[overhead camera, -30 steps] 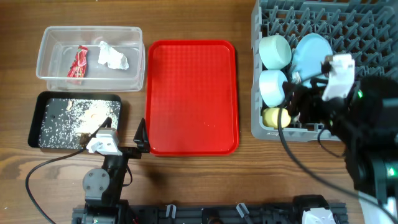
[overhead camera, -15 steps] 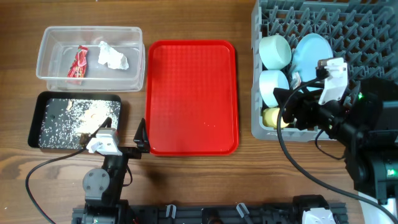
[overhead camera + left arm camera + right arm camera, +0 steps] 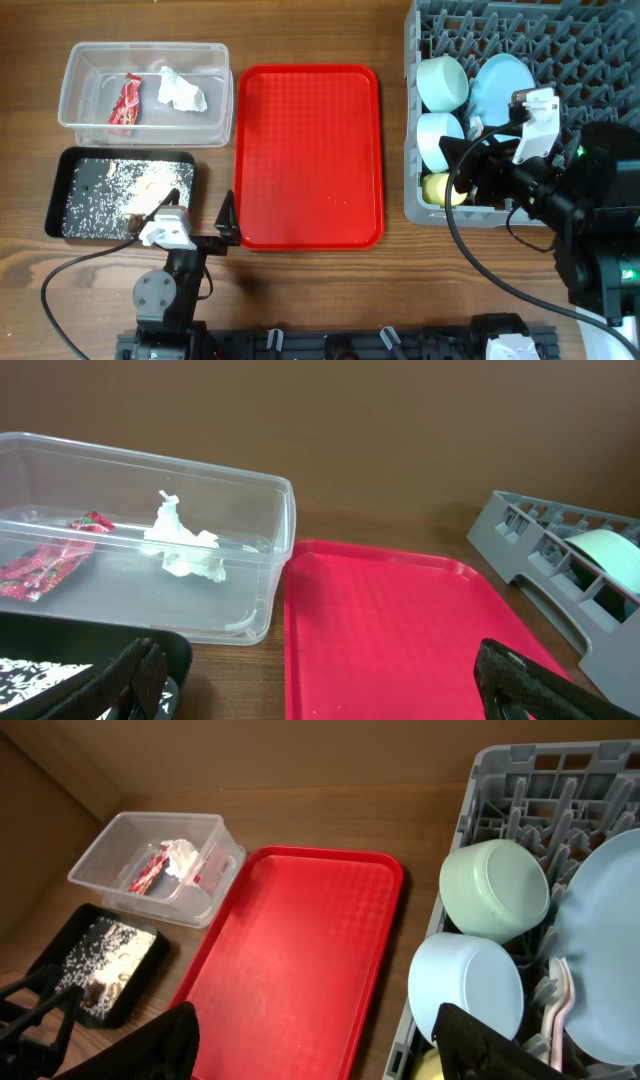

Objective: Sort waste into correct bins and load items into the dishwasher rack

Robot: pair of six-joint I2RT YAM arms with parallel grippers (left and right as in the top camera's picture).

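The grey dishwasher rack at the right holds the pale-green bowl, light-blue bowl, light-blue plate and yellow cup. Pale-pink cutlery stands beside the plate. The clear tub at the far left holds the red wrapper and white napkin. The black tray holds crumbly scraps. My right gripper is open and empty over the rack's front left, near the cup. My left gripper is open and empty, low between the black tray and red tray.
The flat red serving tray lies in the middle and holds nothing. Bare wood table runs along the front. In the left wrist view the tub and red tray lie just ahead of the fingers.
My right arm has shifted slightly left over the rack's front corner, jaws staying open. The left arm and all objects have not moved.
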